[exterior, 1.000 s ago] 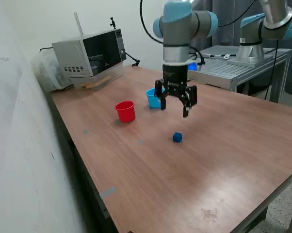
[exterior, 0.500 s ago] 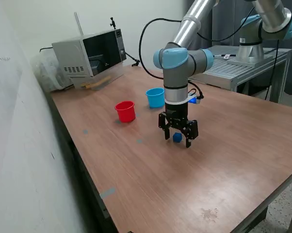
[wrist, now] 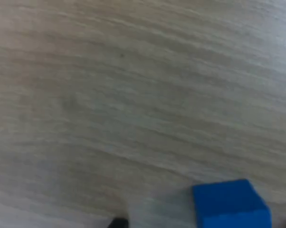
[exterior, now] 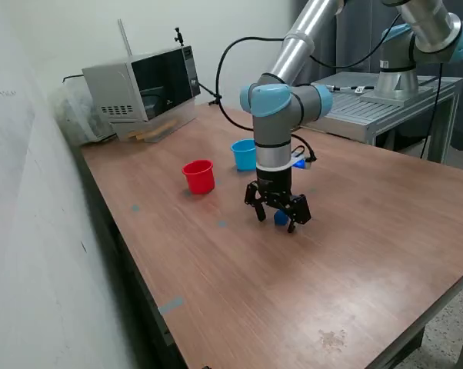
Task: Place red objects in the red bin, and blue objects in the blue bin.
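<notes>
The gripper (exterior: 277,217) has dropped from above to the table (exterior: 354,254), jaws spread around the blue cube (exterior: 281,218), ready to pinch it.

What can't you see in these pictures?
- Inside the red cup and blue cup: exterior view, walls hide the contents.
- Blue cube: exterior view, partly hidden between the gripper fingers; wrist view, cut off by the edge.
- Grip contact: none yet, jaws still open.

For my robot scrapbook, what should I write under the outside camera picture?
Open gripper straddles blue cube, red cup and blue cup waiting.
</notes>
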Controlling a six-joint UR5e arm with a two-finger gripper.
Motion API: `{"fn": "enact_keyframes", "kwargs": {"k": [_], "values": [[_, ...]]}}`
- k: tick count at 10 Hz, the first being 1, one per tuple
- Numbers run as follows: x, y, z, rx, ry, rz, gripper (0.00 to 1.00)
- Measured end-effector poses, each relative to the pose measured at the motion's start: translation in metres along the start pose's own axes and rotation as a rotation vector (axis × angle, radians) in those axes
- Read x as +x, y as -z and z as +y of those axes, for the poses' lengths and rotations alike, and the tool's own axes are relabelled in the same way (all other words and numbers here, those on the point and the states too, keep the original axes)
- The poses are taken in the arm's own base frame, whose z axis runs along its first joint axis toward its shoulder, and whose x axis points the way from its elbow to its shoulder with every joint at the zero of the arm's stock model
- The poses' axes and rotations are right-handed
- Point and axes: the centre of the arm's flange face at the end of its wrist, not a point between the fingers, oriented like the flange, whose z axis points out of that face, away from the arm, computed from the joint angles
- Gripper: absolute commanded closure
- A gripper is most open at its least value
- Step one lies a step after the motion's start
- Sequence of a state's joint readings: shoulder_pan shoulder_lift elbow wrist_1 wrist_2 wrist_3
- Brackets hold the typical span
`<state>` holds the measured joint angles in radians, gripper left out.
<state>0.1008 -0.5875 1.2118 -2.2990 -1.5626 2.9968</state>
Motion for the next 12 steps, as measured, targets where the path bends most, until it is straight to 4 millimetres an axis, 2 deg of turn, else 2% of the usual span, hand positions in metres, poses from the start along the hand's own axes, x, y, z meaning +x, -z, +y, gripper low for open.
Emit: {"fn": "enact_keyframes", "kwargs": {"k": [2, 5, 7, 12], "values": [[-0.003, 0.009, 0.002, -0.009, -0.001, -0.005, 0.0], [-0.004, 0.032, 0.003, -0.031, 0.001, -0.011, 0.0], [-0.002, 0.044, -0.003, -0.031, 0.003, -0.011, 0.0], [0.006, 0.052, -0.019, -0.014, 0.031, -0.002, 0.0]]}}
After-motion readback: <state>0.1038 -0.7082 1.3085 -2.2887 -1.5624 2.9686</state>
